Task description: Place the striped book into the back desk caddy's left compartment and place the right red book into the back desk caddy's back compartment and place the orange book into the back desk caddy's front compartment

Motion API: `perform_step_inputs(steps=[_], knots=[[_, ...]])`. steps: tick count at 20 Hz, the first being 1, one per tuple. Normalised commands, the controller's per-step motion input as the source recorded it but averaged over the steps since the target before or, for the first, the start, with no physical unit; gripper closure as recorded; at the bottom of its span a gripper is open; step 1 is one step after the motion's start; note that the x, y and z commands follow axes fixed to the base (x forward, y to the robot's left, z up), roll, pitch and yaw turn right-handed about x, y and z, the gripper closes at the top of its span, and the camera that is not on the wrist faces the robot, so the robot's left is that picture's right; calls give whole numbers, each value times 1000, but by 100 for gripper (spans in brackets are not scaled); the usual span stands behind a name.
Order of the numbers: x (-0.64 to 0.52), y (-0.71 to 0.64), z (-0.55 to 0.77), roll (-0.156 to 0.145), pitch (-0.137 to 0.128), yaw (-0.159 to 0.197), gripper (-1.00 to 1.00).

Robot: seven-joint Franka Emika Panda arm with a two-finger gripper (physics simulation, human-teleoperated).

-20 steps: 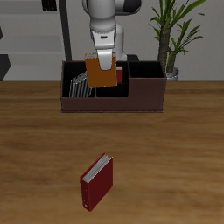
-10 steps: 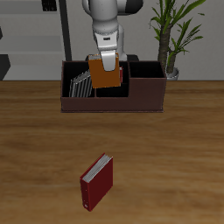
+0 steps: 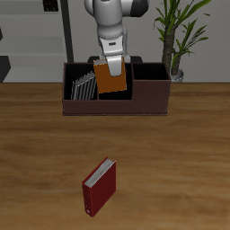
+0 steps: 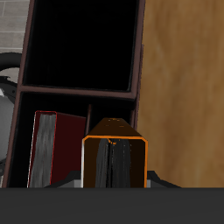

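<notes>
Hanging over the caddy (image 3: 115, 92), the claw (image 3: 111, 65) is clamped on the orange book (image 3: 111, 79), which is not yet in any cell. Striped book (image 3: 83, 87) and a red book (image 4: 45, 149) already stand inside. Another red book (image 3: 100, 186) lies on the table (image 3: 180, 171). Dividers leave little room; the cell under the book looks free.

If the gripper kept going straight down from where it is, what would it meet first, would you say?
Probably the floor of an open compartment of the back desk caddy: the orange book held by the gripper hangs over it, beside the red book. Depth is unclear.
</notes>
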Motion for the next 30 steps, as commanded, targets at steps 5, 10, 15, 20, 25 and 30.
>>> perform_step_inputs(steps=[5,10,15,20,25,30], knots=[[-3,73,-27,14,-9,19,100],[19,-6,-99,3,21,-2,100],[17,22,-145,3,31,-14,100],[-13,48,-223,15,51,-6,100],[-41,46,-147,16,40,-19,100],[-4,1,-254,6,46,21,100]])
